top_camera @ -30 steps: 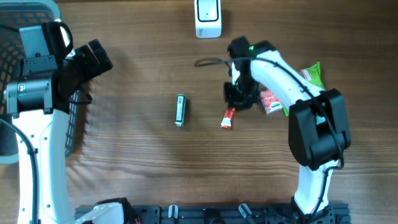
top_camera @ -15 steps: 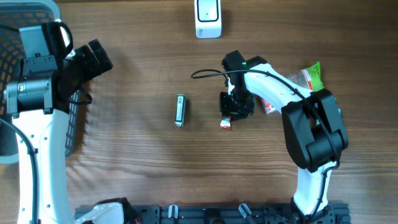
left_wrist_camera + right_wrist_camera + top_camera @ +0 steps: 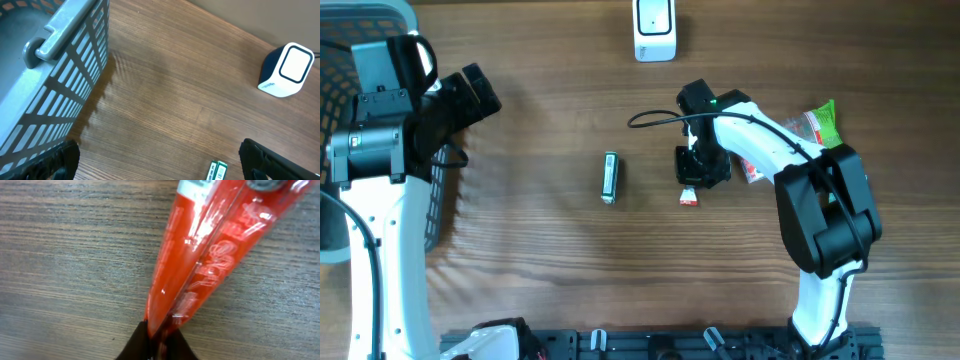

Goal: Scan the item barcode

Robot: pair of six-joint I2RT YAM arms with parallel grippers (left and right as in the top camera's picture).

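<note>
A slim red packet (image 3: 689,194) lies on the wooden table just right of centre, under my right gripper (image 3: 695,172). In the right wrist view the red packet (image 3: 200,255) runs up and away from my right gripper (image 3: 156,330), whose black fingers are shut on its near end. The white barcode scanner (image 3: 654,28) stands at the back edge and shows in the left wrist view too, as the scanner (image 3: 286,70) at the right. My left gripper (image 3: 470,95) hangs open by the basket; in its own view the left gripper (image 3: 160,160) holds nothing.
A green stick pack (image 3: 610,177) lies at mid-table; the same green pack (image 3: 218,171) peeks in at the bottom of the left wrist view. A grey basket (image 3: 345,60) fills the left side, its wall (image 3: 65,65) close to my left arm. A green bag (image 3: 822,120) and a red-white packet (image 3: 754,165) lie at the right.
My right gripper moved down to the red packet and closed a little more; the packet now lies straighter beneath it. The left arm has not moved.
</note>
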